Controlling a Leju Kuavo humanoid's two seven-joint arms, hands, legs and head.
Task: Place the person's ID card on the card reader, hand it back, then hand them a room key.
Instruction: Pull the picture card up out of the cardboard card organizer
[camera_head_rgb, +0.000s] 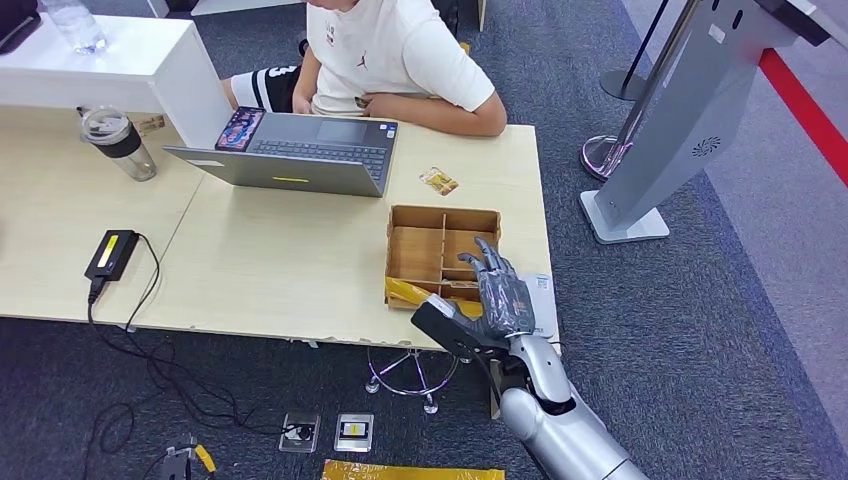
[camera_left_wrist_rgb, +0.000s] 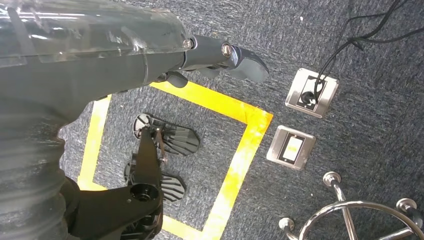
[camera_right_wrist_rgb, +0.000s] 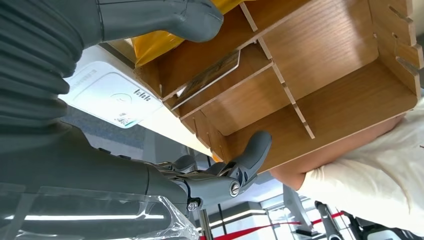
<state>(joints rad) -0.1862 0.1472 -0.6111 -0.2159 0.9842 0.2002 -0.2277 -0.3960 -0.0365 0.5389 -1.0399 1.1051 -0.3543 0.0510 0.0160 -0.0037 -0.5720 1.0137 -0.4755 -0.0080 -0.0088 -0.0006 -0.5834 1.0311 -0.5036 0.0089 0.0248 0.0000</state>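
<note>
Right hand (camera_head_rgb: 497, 290) spread wide over the wooden divided tray (camera_head_rgb: 415, 215) at the worktop (camera_head_rgb: 280, 270) edge – holding nothing, fingertips above the near compartments. Left hand (camera_left_wrist_rgb: 220, 57) hanging down over the carpet, fingers curled, nothing visible in it. Small card (camera_head_rgb: 439, 181) lying flat on the worktop between tray and person (camera_head_rgb: 400, 60), just beside the laptop (camera_head_rgb: 300, 150). White card reader (camera_right_wrist_rgb: 107, 97) right next to the tray.

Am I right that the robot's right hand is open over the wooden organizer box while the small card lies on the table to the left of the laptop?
Not quite. The right hand is open over the wooden organizer box, but the small card lies on the table to the right of the laptop, near the person's forearm. The head view shows this.
</note>
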